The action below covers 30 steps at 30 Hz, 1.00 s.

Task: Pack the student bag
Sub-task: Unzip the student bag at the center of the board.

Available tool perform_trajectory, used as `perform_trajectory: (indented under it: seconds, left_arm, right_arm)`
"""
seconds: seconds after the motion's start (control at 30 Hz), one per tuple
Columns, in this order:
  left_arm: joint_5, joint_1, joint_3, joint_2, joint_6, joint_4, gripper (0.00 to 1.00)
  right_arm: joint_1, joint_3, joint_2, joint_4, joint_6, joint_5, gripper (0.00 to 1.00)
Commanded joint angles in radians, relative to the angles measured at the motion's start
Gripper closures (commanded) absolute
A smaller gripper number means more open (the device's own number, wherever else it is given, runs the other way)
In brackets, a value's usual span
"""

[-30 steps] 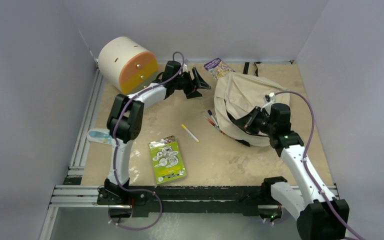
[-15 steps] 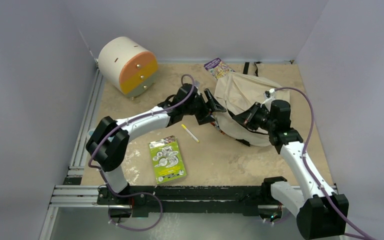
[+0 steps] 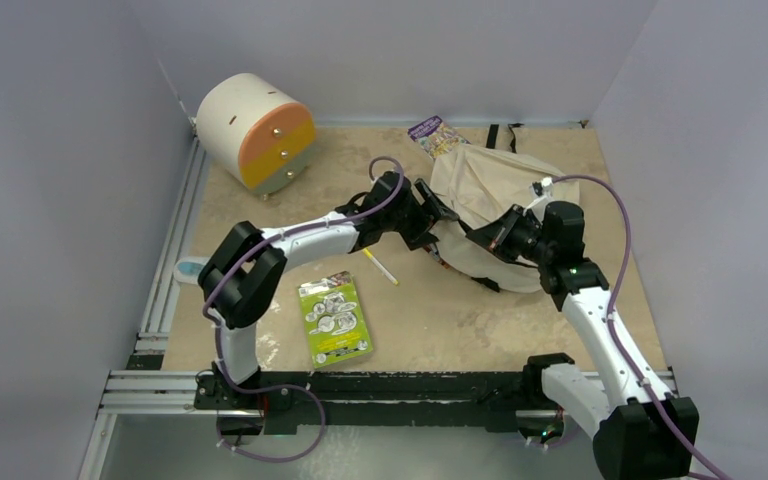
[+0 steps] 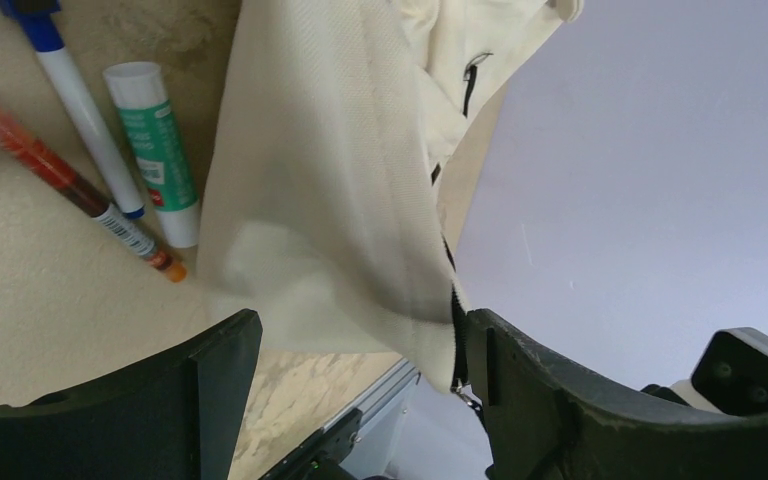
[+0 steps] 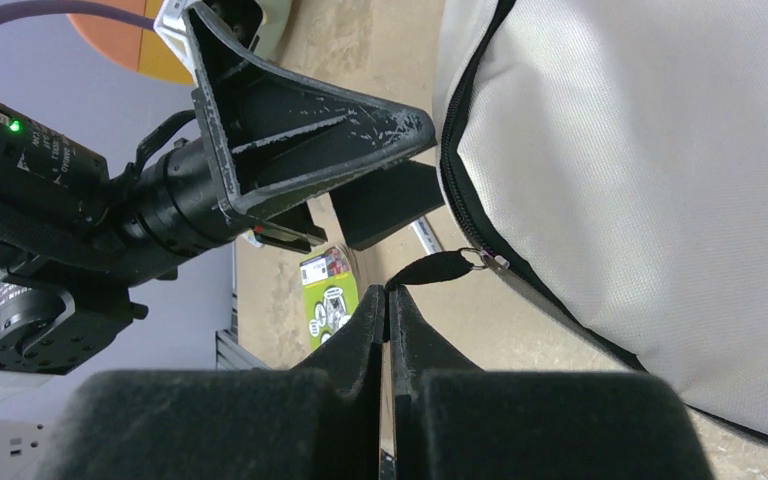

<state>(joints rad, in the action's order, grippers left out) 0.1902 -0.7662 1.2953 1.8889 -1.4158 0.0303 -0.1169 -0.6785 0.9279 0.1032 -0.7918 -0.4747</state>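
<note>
The left gripper point(image 4: 360, 345) stood wide, its two black fingers point(image 4: 160, 400) apart on either side of a fold of the student bag point(image 4: 330, 200). The cream cloth and black zipper edge hung between them without being pinched. Beyond its left fingertip, on the tan table point(image 4: 20, 300), lay a glue stick point(image 4: 152, 150) with a green label, just beside the bag's edge. Next to that were a blue-and-white marker point(image 4: 75, 100) and a red-orange pen point(image 4: 70, 190), close together.

The right gripper point(image 5: 388, 300) was closed tight, its fingertips pressed together on the black zipper pull tab point(image 5: 430, 270). The tab ran from its tips to a small metal ring on the bag's zipper line. The bag's bulk lay to the right of that gripper in its own camera, with the left gripper just ahead of it.

From above, both grippers met at the bag's left edge. Behind the left gripper, toward the arm bases, lay a yellow pen point(image 3: 380, 266) and a green packet point(image 3: 335, 320). Well off to its left sat a cream drawer unit point(image 3: 256, 130) with an orange front
</note>
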Motion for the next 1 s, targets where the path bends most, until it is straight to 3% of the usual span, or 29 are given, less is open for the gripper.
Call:
perform_trajectory:
  seconds: [0.0, 0.27, 0.53, 0.67, 0.8, 0.97]
  left_arm:
    - [0.012, 0.0, 0.056, 0.007, -0.049, 0.092, 0.26]
    - [0.026, -0.002, 0.08, 0.03, -0.046, 0.093, 0.3]
    - [0.06, -0.004, 0.05, 0.058, -0.031, 0.161, 0.51]
    - [0.071, -0.004, 0.035, 0.064, -0.02, 0.177, 0.55]
    - [0.097, -0.002, 0.037, 0.079, 0.009, 0.206, 0.66]
    - [0.165, 0.036, 0.061, 0.103, 0.062, 0.222, 0.91]
  right_arm:
    - [-0.001, 0.0, -0.026, -0.04, 0.011, -0.038, 1.0]
    - [0.0, 0.012, -0.028, -0.046, 0.008, -0.039, 1.0]
    - [0.0, 0.023, -0.024, -0.049, 0.011, -0.033, 1.0]
    - [0.0, 0.03, -0.025, -0.052, 0.008, -0.035, 1.0]
    - [-0.001, 0.031, -0.027, -0.053, 0.011, -0.034, 1.0]
    - [0.0, 0.036, -0.046, -0.018, 0.02, -0.038, 1.0]
